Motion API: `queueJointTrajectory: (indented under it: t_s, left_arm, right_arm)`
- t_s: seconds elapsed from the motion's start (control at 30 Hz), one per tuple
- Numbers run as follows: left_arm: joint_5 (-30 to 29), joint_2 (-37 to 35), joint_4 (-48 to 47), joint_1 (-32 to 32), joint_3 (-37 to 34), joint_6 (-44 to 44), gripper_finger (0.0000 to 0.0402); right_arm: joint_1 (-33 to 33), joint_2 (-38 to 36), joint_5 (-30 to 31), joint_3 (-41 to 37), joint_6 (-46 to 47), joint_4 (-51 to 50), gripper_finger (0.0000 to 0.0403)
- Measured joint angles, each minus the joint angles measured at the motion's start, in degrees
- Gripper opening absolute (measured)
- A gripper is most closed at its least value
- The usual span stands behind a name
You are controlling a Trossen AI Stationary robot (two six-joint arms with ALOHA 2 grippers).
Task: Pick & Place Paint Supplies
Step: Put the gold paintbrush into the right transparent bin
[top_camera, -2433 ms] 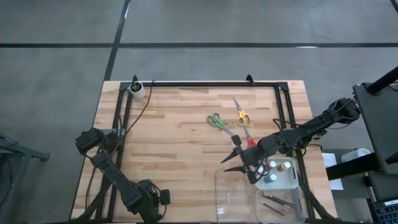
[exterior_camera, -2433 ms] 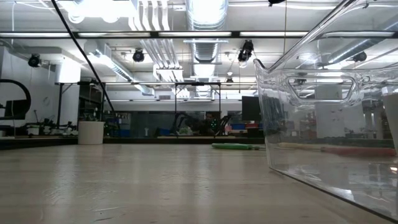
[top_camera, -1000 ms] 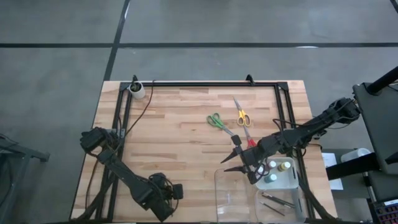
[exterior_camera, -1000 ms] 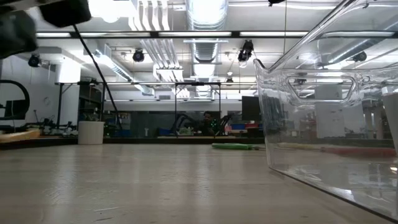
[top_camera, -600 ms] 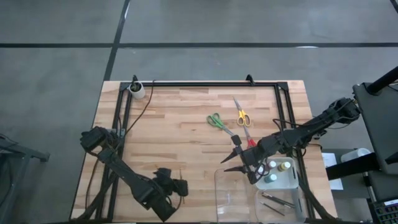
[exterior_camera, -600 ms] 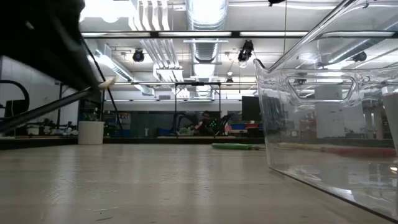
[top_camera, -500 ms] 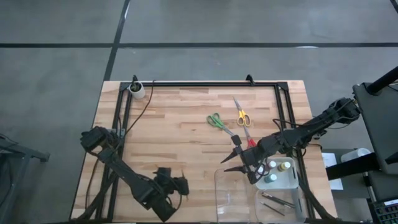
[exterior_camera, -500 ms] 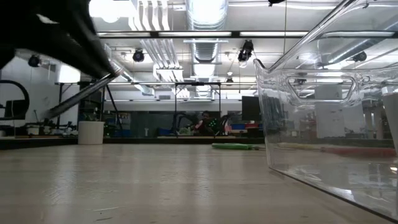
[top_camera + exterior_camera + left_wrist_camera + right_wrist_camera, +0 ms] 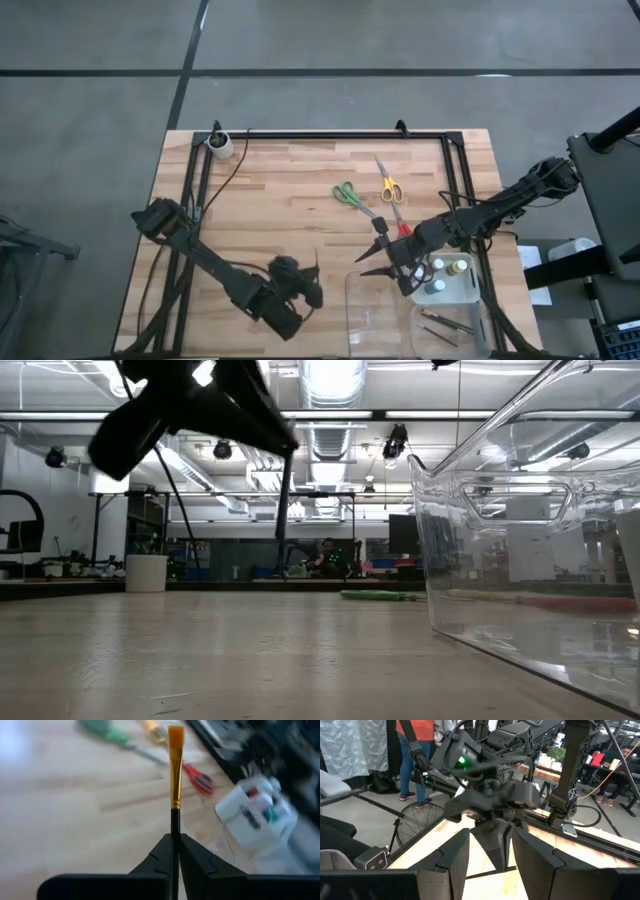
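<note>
- Clear tray point(image 9: 365, 315), lower right: paint bottles point(image 9: 445, 272) and brushes point(image 9: 445, 322) inside.
- Left claw point(image 9: 312, 285) pinches a brush point(image 9: 175, 775), just left of the tray.
- Right claw point(image 9: 372, 255) half-wide, empty, above the tray.
- Scissors point(image 9: 352, 196) lie mid-bench point(image 9: 270, 200).

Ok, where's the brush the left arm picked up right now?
The brush is clamped in the left pincer, in the high view above the table's near edge, just left of the clear tray.

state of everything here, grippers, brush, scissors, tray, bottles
left gripper: shut on brush
brush: held, bristles pointing away
right gripper: open, empty, beside tray
green scissors: flat on table
yellow scissors: flat on table
tray: on table
bottles: in tray
</note>
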Motion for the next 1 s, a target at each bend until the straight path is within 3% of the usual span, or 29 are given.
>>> queueJointTrajectory:
  t_s: [0.17,0.27,0.43,0.73,1.0]
  left_arm:
    - [-1.2,0.0,7.0,0.3,0.0,30.3,0.0026]
    - [-5.4,0.0,11.4,0.3,0.0,39.3,0.0026]
    - [-10.7,-0.4,17.1,0.3,0.0,43.1,0.0026]
    - [-11.4,-2.3,19.9,0.0,0.0,39.5,0.0026]
    - [-11.8,-2.7,20.3,-0.1,0.0,49.1,0.0026]
  right_arm:
    - [0.0,0.0,0.0,0.0,0.0,0.0,0.0146]
    - [0.0,0.0,0.0,0.0,0.0,0.0,0.0146]
    - [0.0,0.0,0.0,0.0,0.0,0.0,0.0146]
    - [0.0,0.0,0.0,0.0,0.0,0.0,0.0146]
    - [0.0,0.0,0.0,0.0,0.0,0.0,0.0146]
